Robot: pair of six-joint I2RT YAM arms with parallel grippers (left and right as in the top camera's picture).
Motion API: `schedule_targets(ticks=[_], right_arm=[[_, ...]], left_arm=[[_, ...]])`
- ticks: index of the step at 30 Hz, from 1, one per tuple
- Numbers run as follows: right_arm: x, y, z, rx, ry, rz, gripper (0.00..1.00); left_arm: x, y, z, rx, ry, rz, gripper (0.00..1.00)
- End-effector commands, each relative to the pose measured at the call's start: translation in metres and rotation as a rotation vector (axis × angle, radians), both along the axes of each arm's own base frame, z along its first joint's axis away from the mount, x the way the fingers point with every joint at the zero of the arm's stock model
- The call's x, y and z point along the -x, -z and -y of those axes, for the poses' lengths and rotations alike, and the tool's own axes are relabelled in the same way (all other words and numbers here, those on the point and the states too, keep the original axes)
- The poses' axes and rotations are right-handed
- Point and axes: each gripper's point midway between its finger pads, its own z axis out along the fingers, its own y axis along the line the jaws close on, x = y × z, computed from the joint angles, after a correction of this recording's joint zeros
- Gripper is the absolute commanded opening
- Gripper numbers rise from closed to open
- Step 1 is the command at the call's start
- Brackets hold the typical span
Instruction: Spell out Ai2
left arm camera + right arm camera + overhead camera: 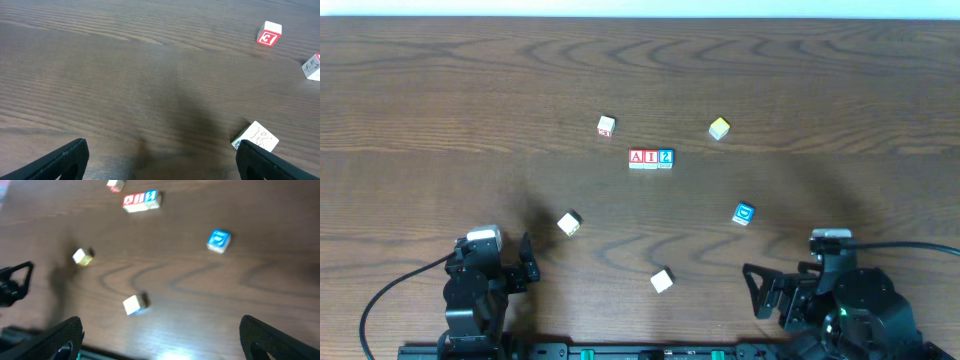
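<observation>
Dark wooden counter (440,90) carries the A-I-2 row (651,158) at centre, its blocks touching. Left end effector (162,147) and right end effector (161,322) hang near the front edge, fingers apart, empty. Any reach toward the row risks knocking it askew.

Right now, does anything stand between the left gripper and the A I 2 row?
Yes. A white block lies on the table roughly on the line from the left gripper to the row, nearer the gripper. Nothing else visible lies there.
</observation>
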Motion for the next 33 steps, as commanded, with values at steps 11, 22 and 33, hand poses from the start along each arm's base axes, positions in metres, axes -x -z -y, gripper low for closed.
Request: schedule_targets(ticks=[11, 22, 33], right_arm=[[-0.054, 0.035, 0.038, 0.369, -0.032, 0.413, 0.99], [-0.051, 0.088, 0.07, 0.381, 0.138, 0.384, 0.99], [-0.05, 0.149, 0.061, 0.364, 0.068, 0.256, 0.99]], left_arm=[[0.0, 0.002, 0.0, -0.004, 0.005, 0.0, 0.95], [0.0, 0.002, 0.0, -0.004, 0.005, 0.0, 0.96], [0.0, 0.002, 0.0, -0.004, 0.005, 0.0, 0.95]])
